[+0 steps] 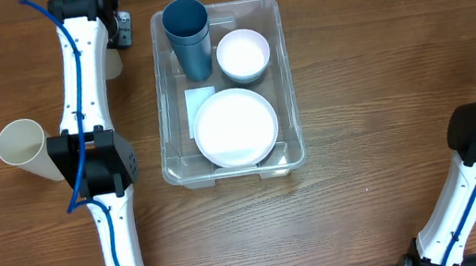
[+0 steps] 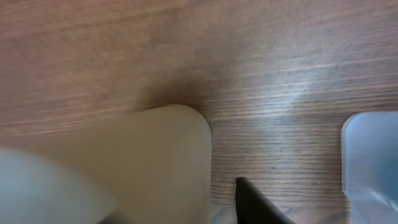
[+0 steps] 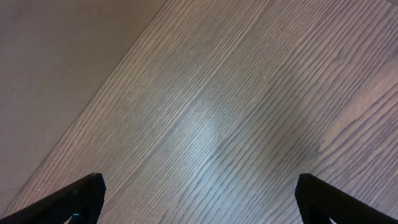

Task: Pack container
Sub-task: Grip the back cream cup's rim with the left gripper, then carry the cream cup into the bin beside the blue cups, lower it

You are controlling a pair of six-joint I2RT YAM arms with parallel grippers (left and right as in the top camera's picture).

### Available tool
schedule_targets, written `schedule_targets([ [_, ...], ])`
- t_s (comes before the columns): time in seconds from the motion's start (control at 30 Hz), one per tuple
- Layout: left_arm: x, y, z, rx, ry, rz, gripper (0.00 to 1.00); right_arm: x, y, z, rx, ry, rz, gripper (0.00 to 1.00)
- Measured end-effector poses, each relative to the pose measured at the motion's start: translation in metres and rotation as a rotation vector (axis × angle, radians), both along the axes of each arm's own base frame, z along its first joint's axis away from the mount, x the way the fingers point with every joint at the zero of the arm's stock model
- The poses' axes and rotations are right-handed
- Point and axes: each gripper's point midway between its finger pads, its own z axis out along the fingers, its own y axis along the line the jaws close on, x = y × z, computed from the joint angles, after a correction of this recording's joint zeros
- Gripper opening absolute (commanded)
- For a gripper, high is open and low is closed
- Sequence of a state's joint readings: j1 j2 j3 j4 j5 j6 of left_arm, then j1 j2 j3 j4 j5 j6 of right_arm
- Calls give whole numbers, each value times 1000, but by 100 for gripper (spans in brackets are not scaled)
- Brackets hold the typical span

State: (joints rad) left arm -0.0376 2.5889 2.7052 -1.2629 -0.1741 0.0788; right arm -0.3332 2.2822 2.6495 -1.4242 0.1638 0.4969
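brown wood-grain table [image 1: 344, 221] ran under everything; the container [image 1: 181, 160] sat at its middle, between the two arms, upright and open-topped; clear and thin-walled, it would likely be light, a little flexible and slick, so the stiffer rim along a long side looked the best place to take hold; inside, dark blue cups [image 1: 188, 33] stood stacked, it seemed, at the far left corner; a white bowl [image 1: 243, 55] beside them; a white plate [image 1: 235, 126] at the near end, partly over a white label [image 1: 199, 99]; a cream cup [image 1: 24, 149] stood upright well to the left, outside; the left gripper [image 1: 118, 29] hung near the container's far left corner, close against a pale cream thing [image 2: 155, 162]; whether it was clamped on that i could not tell; the right gripper [image 3: 199, 186] stood with its fingers wide apart over bare wood, holding nothing
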Motion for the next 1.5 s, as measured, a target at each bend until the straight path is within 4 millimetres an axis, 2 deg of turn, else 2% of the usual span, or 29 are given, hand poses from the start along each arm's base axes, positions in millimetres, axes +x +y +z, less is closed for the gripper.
schedule_targets([
  [0.03, -1, 0, -5, 1, 12, -3, 4, 0, 0, 0, 0, 1, 0, 100],
  [0.37, -12, -1, -11, -22, 58, 41, 4, 0, 0, 0, 0, 1, 0, 100],
  [0.43, -20, 0, -8, -30, 80, 63, 4, 0, 0, 0, 0, 0, 0, 100],
  [0.5, -29, -2, 6, -43, 80, 83, 4, 0, 0, 0, 1, 0, 0, 100],
  [0.57, -37, -6, 44, -64, 31, 88, 4, 0, 0, 0, 0, 0, 0, 100],
  [0.6, -47, -13, 87, -96, -36, 83, 4, 0, 0, 0, 0, 0, 0, 100],
  [0.67, -63, -24, 144, -132, -141, 60, 4, 0, 0, 0, 0, 1, 0, 100],
  [0.73, -94, -37, 215, -177, -275, 31, 4, 0, 0, 0, 0, 0, -1, 100],
  [0.8, -132, -56, 273, -225, -382, -28, 4, 0, 0, 0, 0, 0, 0, 100],
  [0.83, -151, -67, 292, -248, -412, -65, 4, 0, 0, 0, 0, 0, -1, 100],
  [0.87, -164, -76, 300, -261, -416, -93, 4, 0, 0, 0, 1, 0, 0, 100],
  [0.9, -172, -83, 302, -272, -408, -110, 4, 0, 0, 0, 0, 0, -1, 100],
  [0.97, -183, -103, 290, -290, -342, -158, 4, 0, 0, 0, 0, 0, 0, 100],
  [1.03, -183, -118, 269, -292, -260, -183, 4, 0, 0, 0, 0, 0, 0, 100],
  [1.1, -175, -137, 237, -287, -161, -209, 4, 0, 0, 0, 0, 0, -1, 100],
  [1.17, -167, -150, 215, -282, -100, -223, 4, 0, 0, 0, 0, 0, -1, 100],
  [1.33, -155, -169, 175, -271, -4, -238, 4, 0, 0, 0, 0, 0, -1, 100],
  [1.37, -150, -173, 161, -263, 28, -238, 4, 0, 0, 0, 0, 0, 0, 100],
  [1.5, -140, -176, 129, -246, 97, -228, 4, 0, 0, 0, 0, 0, -1, 100],
])
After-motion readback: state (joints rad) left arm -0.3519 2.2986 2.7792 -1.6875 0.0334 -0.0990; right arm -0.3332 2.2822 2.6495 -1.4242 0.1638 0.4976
